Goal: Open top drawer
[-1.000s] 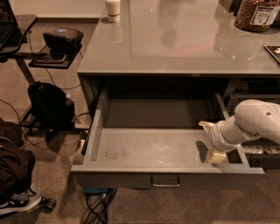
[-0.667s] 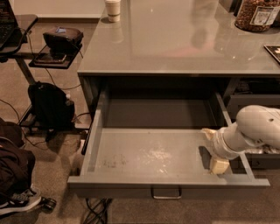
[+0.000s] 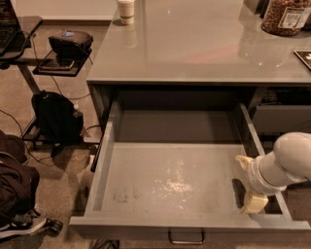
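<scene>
The top drawer (image 3: 146,194) is a wide dark-grey metal drawer pulled far out from under the grey counter (image 3: 194,48). Its long scuffed interior is empty. Its flat front runs along the bottom edge of the view, with a small rectangular pull handle (image 3: 186,238) at the centre. My gripper (image 3: 251,187) sits inside the drawer at its right front corner, cream-coloured, on the end of my white arm (image 3: 289,160) that comes in from the right.
A white cup (image 3: 126,10) and a jar of snacks (image 3: 286,17) stand on the counter. A narrower drawer (image 3: 279,116) is to the right. A black backpack (image 3: 56,116), a small side table with a dark device (image 3: 68,44), cables and dark clothing (image 3: 14,194) lie on the floor at left.
The drawer has slid further out toward the camera. My gripper and arm have moved with it, toward the front right corner.
</scene>
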You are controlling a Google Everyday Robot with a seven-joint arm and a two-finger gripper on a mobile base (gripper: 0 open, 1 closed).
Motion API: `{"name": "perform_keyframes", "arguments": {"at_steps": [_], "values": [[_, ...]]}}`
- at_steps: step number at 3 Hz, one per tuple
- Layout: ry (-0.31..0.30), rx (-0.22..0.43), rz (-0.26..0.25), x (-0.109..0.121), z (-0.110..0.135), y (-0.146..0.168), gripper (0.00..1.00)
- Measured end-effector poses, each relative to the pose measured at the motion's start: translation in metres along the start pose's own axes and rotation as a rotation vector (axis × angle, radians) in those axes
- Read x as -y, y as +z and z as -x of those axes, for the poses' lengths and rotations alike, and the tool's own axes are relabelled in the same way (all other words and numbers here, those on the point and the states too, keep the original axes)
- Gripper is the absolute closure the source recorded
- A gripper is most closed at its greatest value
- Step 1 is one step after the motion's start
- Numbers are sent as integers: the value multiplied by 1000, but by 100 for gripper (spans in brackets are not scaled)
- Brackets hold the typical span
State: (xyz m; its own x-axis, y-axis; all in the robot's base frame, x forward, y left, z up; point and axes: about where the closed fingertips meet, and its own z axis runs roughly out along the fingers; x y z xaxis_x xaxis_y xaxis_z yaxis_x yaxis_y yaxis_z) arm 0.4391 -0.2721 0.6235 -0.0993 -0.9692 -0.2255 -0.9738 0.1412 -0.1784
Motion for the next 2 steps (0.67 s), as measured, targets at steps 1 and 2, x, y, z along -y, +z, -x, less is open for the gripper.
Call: {"name": "perform_keyframes", "arguments": {"at_steps": [1,2], "values": [[57,-30,-7,-29,-12,-10,0],[97,-47,-9,-53,-21,-14,0]]}}
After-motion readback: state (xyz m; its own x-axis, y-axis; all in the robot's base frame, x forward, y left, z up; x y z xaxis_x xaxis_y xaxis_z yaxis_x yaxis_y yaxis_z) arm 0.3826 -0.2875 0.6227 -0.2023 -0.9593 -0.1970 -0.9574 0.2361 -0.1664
